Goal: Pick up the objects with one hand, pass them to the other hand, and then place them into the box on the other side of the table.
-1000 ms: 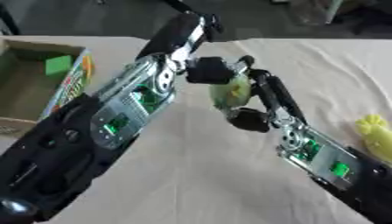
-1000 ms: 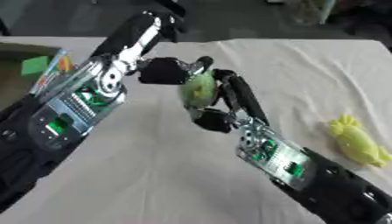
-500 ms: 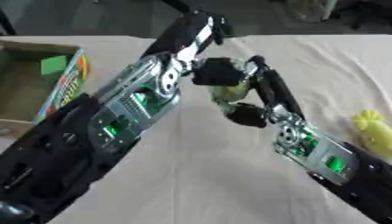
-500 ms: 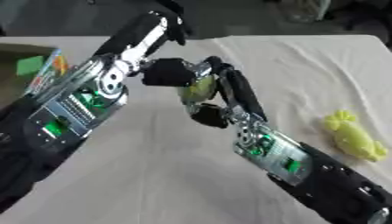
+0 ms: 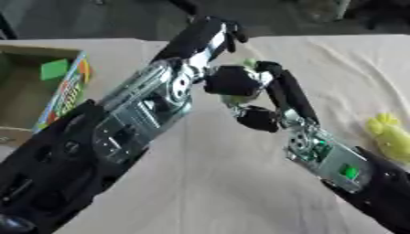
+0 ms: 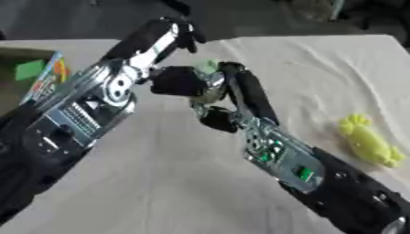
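Near field: my two forearms fill the foreground, left from the lower left, right from the lower right, and they meet above the middle of the surface (image 6: 160, 192).
Right hand (image 5: 268, 98): its fingers are curled round a small pale green object (image 6: 207, 66), which is lifted off the cloth.
Left hand (image 5: 232, 81): it touches the same object from the left side. I cannot tell whether its fingers have closed on it or only lie against it.
Object position: in the air between the two hands, over the cloth, well apart from the box.
Yellow object (image 6: 368, 140): it lies on the cloth at the right edge, untouched.
Box (image 5: 36, 93): it stands on the left side, open, with a green piece (image 5: 54, 69) inside. I judge that piece to be an item already delivered.
Progress: I judge the hand-over to be in hand and not finished. Left to do, by my reading: the left hand takes the green object, carries it to the box and lets it go, then the yellow object follows the same route.
Hidden or unclear: the object is mostly covered by both hands, so I cannot name it. The contact between the left hand and the object is blurred. The box is cut off at the left edge.
Far field: dark and blurred beyond the surface edge; nothing legible.
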Tool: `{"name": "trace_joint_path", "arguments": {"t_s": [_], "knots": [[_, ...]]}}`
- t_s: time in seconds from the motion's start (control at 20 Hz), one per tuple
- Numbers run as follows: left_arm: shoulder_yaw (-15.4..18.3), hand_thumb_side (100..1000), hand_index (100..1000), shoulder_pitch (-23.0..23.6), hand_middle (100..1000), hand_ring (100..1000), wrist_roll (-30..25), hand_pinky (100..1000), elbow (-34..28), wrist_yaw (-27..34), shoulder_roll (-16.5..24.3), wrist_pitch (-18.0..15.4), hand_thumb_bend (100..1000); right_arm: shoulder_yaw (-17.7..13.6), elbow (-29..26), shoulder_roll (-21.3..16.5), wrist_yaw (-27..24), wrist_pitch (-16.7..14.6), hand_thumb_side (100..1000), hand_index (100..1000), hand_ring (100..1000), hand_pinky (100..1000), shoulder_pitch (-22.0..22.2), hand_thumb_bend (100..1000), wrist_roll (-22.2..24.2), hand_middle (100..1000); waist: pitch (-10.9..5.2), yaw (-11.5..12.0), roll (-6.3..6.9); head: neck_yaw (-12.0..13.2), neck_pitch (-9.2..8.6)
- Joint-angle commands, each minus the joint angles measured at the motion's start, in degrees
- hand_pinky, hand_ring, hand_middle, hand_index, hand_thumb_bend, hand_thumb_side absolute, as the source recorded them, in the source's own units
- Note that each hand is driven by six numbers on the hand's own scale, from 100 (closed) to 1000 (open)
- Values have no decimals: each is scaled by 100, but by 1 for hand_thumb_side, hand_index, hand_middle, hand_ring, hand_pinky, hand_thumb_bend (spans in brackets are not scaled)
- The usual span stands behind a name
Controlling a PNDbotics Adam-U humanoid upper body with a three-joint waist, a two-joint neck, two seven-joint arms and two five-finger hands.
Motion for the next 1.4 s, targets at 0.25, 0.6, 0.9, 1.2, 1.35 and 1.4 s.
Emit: {"name": "trace_joint_path", "arguments": {"t_s": [0.25,0.6,0.9,1.2,1.35,1.4], "knots": [[128,393,795,-46,664,812,19,877,298,-305,-21,-236,524,-15,-121,-83,128,1970,100,504,453,689,-100,100,-2000,388,-68,10,12,46,37],[143,443,799,-18,675,821,-183,883,480,-439,-81,-320,538,10,-121,-81,199,1970,100,505,452,689,-130,100,-2000,388,-53,-6,23,69,64],[162,522,804,22,680,825,-371,887,689,-558,-178,-420,556,62,-121,-60,266,1970,100,504,451,688,-191,100,-2000,387,-35,-19,20,84,71],[194,527,806,54,682,828,-517,887,860,-707,-227,-529,562,102,-121,-57,359,1970,100,504,451,689,-212,100,-2000,387,-24,-26,31,104,79],[199,525,805,66,681,827,-562,886,916,-760,-255,-566,551,133,-121,-58,417,1970,100,504,452,689,-228,100,-2000,387,-17,-34,35,124,70],[207,513,803,66,679,826,-566,885,931,-772,-257,-573,532,138,-121,-61,430,1970,100,504,452,689,-226,100,-2000,387,-15,-35,36,130,64]]}}
